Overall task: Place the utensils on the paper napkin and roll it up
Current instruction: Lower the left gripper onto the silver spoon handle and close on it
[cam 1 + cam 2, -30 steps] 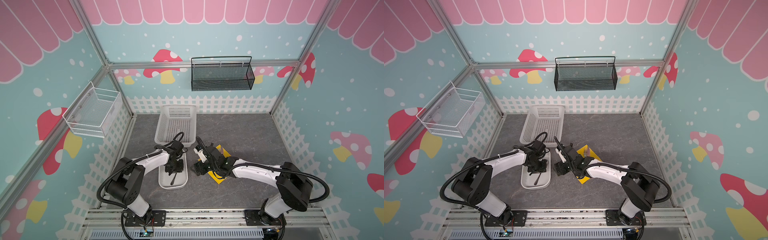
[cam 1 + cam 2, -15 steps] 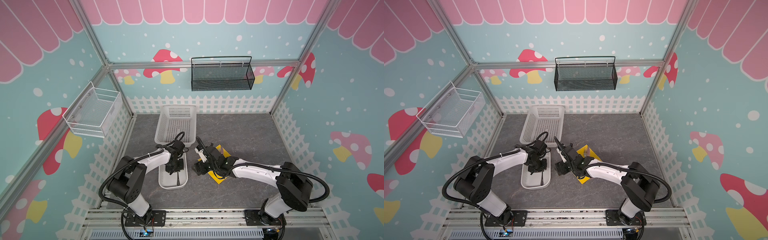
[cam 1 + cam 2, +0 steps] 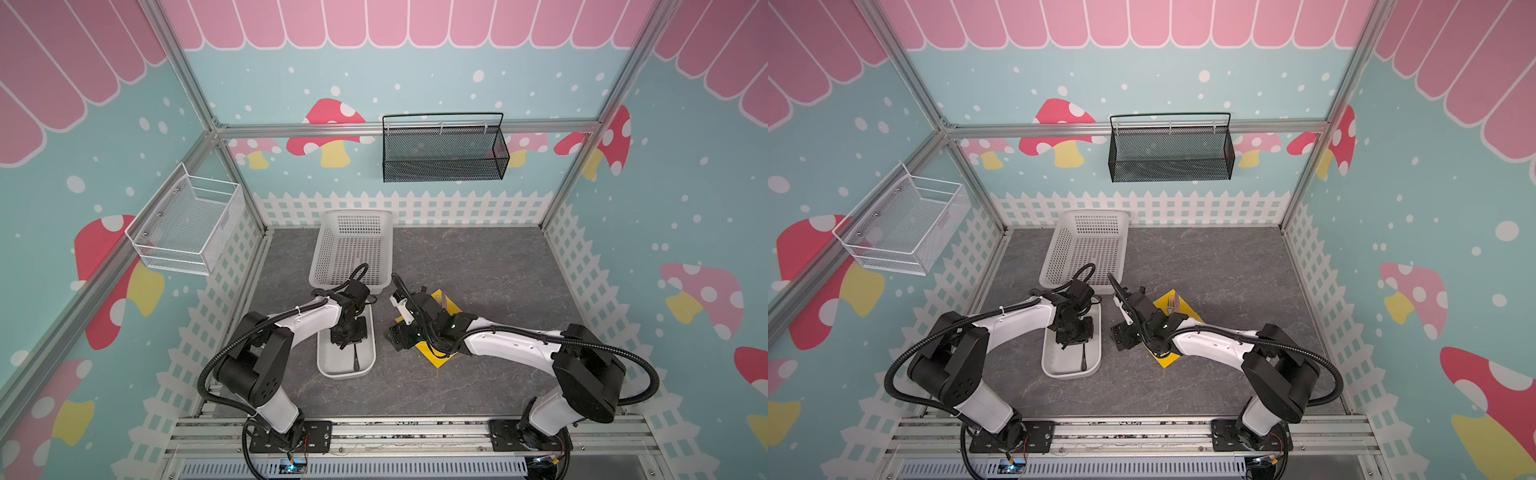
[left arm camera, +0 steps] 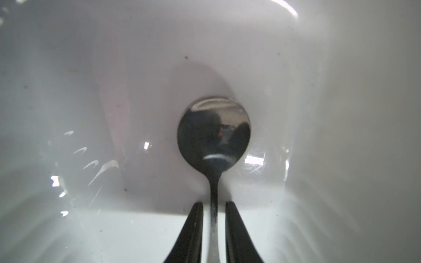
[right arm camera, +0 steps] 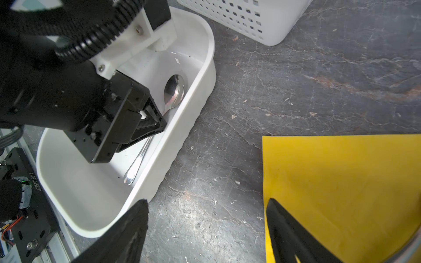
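As the left gripper reaches down into the white oblong plastic tray at the near side, its black fingers stand a sliver apart on either side of the slim shiny silver spoon's handle, not clamped by the look of it. The spoon lies flat along the tray wall facing the bright yellow paper napkin. Just beyond, the right gripper hovers over the napkin's edge, fingers spread wide, empty. At the napkin's far corner rests a silver fork; the shiny bit beside it is too small to call. So the fork is placed, the spoon is pending and rolling is untouched. The lift must clear the tray rim, and the right arm blocks the napkin's middle. Farther back, the white perforated basket crowds the tray's end; the grey worktop rightward is open.
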